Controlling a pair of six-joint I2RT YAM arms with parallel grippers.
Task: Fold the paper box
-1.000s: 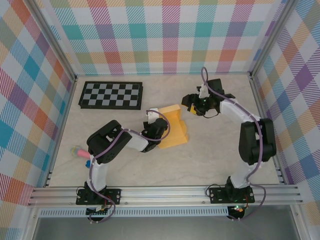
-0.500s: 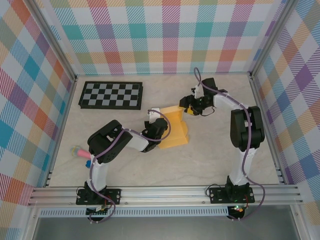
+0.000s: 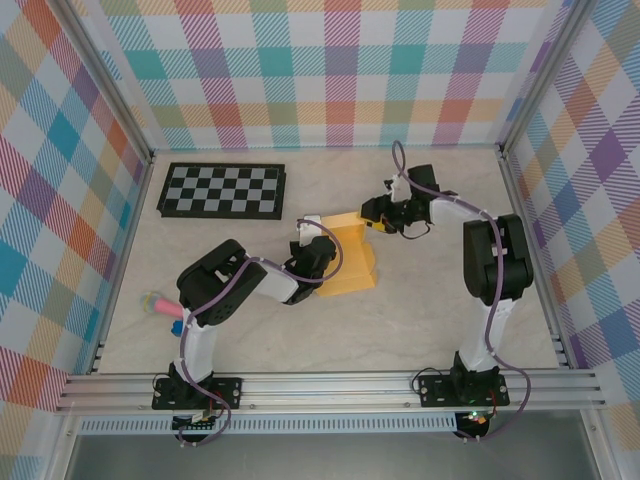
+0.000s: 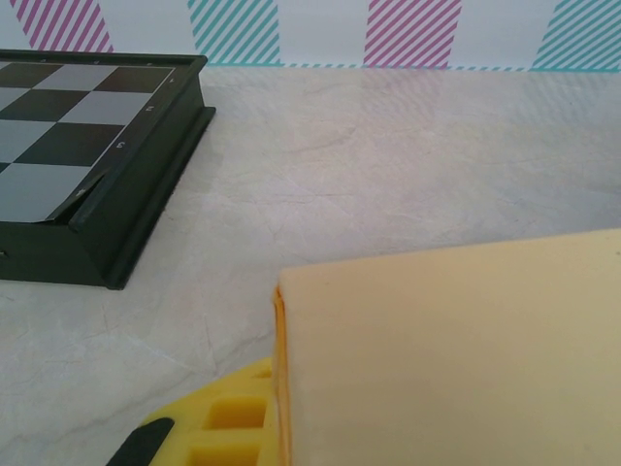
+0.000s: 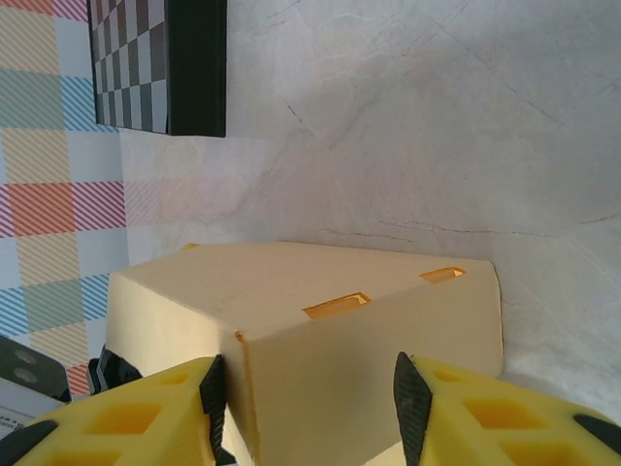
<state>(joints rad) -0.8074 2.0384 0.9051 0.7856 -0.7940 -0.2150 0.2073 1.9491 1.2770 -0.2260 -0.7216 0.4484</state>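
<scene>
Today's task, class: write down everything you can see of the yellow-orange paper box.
The paper box is yellow-orange thin card, partly folded into a low rectangular shell with two slots along one fold. It lies on the table, nearer and right of the checkerboard. The left pincer is shut on its left edge; the right pincer straddles its far corner, jaws apart.
</scene>
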